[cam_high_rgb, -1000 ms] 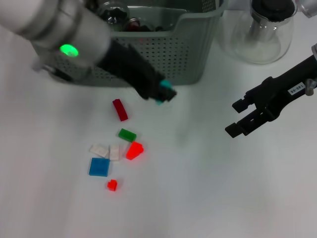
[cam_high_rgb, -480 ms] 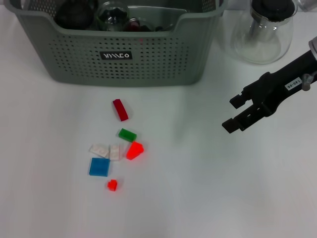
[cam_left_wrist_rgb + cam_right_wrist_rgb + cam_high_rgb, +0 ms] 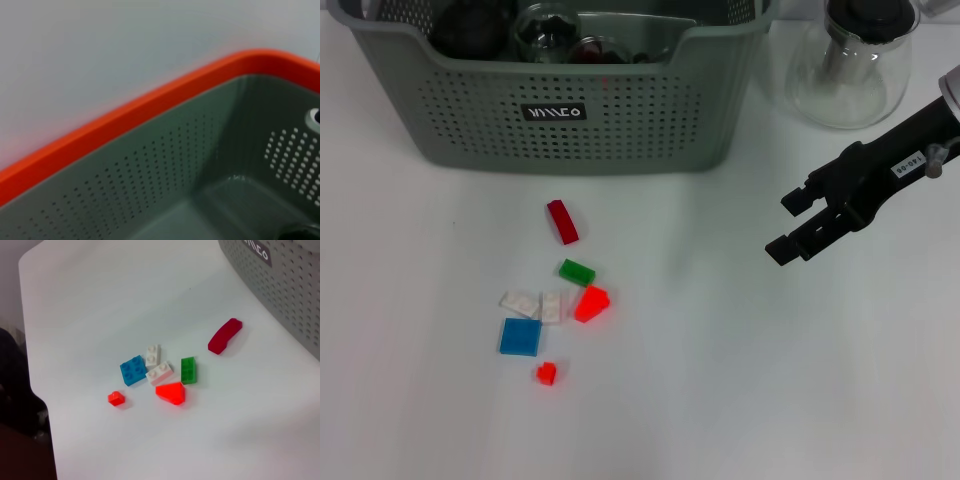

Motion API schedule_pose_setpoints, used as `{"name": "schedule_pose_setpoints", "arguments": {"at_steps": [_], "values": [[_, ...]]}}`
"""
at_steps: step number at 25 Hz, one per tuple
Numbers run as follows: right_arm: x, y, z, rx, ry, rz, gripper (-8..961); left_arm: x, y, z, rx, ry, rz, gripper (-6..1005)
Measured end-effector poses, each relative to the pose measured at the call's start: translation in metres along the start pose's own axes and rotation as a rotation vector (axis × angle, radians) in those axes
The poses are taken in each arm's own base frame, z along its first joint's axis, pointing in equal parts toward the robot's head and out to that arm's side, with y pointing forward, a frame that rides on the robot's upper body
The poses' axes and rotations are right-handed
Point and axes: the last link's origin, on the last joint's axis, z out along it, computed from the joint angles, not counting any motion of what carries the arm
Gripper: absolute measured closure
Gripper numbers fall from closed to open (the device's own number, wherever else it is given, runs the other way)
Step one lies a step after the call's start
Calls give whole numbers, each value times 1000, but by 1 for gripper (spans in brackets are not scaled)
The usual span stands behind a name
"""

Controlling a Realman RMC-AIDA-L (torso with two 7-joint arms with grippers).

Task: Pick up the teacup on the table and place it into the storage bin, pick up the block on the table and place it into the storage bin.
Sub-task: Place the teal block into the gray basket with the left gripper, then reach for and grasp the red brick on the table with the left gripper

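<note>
Seven small blocks lie scattered on the white table [image 3: 720, 400], near the storage bin [image 3: 650, 120]: a dark red block [image 3: 562, 221] closest to the bin, then a green block [image 3: 577, 272], an orange wedge [image 3: 591, 303], two white blocks [image 3: 533, 304], a blue plate [image 3: 520, 337] and a tiny red block [image 3: 546, 374]. The right claw [image 3: 798, 228] hovers well to the right of them, fingers spread and holding nothing. To do this step well, it should travel left, pick one isolated piece such as the dark red block, line its fingers across the short sides and descend straight. The left claw is out of the head view; its wrist camera looks into the bin, and I cannot tell its finger state. No teacup remains on the table.
</note>
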Motion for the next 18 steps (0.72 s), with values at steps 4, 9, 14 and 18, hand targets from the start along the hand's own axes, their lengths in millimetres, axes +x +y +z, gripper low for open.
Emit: {"name": "schedule_pose_setpoints", "arguments": {"at_steps": [4, 9, 14, 18], "values": [[-1, 0, 0, 0, 1, -2, 25, -2, 3, 2, -2, -11, 4, 603], [-3, 1, 0, -1, 1, -7, 25, -3, 4, 2, 0, -22, 10, 602], [-3, 1, 1, -1, 2, -8, 26, -4, 0, -7, 7, -24, 18, 363], [-3, 1, 1, -1, 2, -8, 26, 0, -4, -36, -23, 49, 7, 261]]}}
